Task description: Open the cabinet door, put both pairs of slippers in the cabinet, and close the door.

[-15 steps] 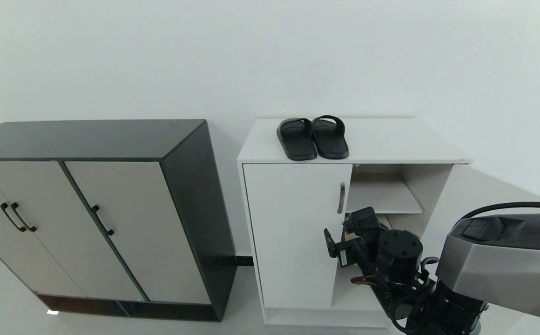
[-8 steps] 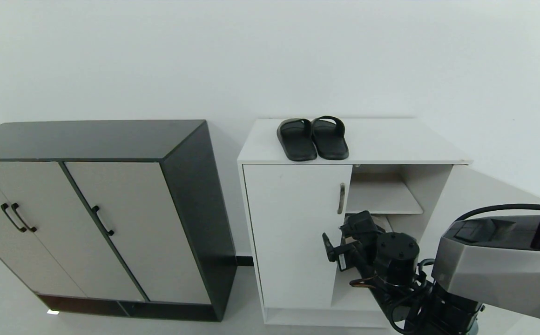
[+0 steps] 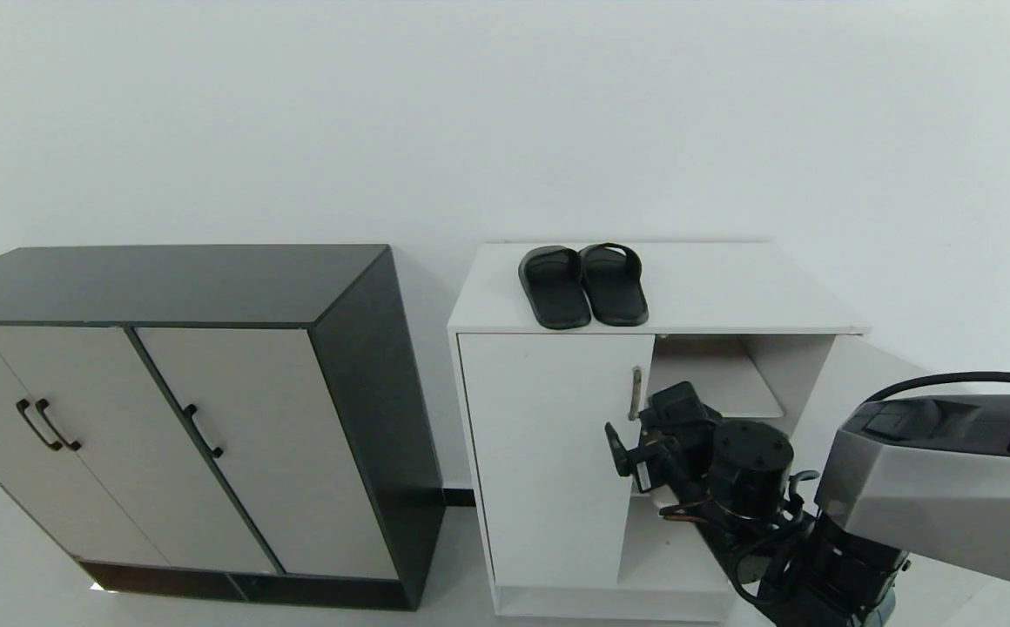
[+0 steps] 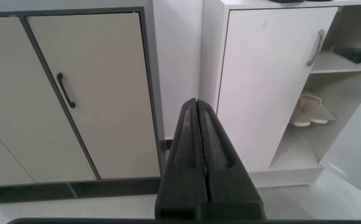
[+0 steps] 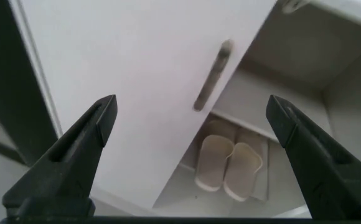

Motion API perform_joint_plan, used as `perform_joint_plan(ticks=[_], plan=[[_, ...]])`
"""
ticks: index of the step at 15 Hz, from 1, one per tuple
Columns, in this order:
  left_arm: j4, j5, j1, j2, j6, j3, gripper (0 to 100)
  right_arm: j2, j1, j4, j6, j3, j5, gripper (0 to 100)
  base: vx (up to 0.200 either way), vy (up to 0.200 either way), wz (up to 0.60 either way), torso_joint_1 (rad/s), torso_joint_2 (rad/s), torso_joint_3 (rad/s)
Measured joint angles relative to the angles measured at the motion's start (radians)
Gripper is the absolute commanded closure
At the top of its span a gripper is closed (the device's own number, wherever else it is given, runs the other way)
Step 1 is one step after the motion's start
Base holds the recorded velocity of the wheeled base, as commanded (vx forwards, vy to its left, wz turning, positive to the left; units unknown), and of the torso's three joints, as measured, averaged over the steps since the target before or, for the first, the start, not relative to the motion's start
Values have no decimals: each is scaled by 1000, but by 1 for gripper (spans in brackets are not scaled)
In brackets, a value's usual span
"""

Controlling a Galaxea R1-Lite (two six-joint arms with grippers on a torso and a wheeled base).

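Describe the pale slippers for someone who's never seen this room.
Find the white cabinet beside the black-topped cabinet. Its right side is open; the cream slippers lie side by side on a lower shelf inside, unlike the black pair on top.

Bright, even light, soft faint shadows, edges bowed by wide lens

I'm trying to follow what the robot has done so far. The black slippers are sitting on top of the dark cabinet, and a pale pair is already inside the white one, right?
Not quite. The black slippers sit on top of the white cabinet, not the dark cabinet; the head view shows this. The rest holds: the pale pair is already inside the white one.
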Motion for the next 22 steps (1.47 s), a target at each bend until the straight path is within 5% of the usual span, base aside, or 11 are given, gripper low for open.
perform_joint_plan(ticks=[2,7,9,22], plan=[[0,0,0,0,1,0,100,-26,2,114,9,-50,-18,0,0,0,0,0,0,0],[0,0,0,0,4,0,100,-173,53,784,244,-405,-139,0,0,0,0,0,0,0],[0,0,0,0,4,0,100,-219,75,940,308,-507,-151,0,100,0,0,1,1,4],[0,-1,0,0,8,0,100,-177,93,1041,332,-694,-155,0,169,0,0,3,-1,3]])
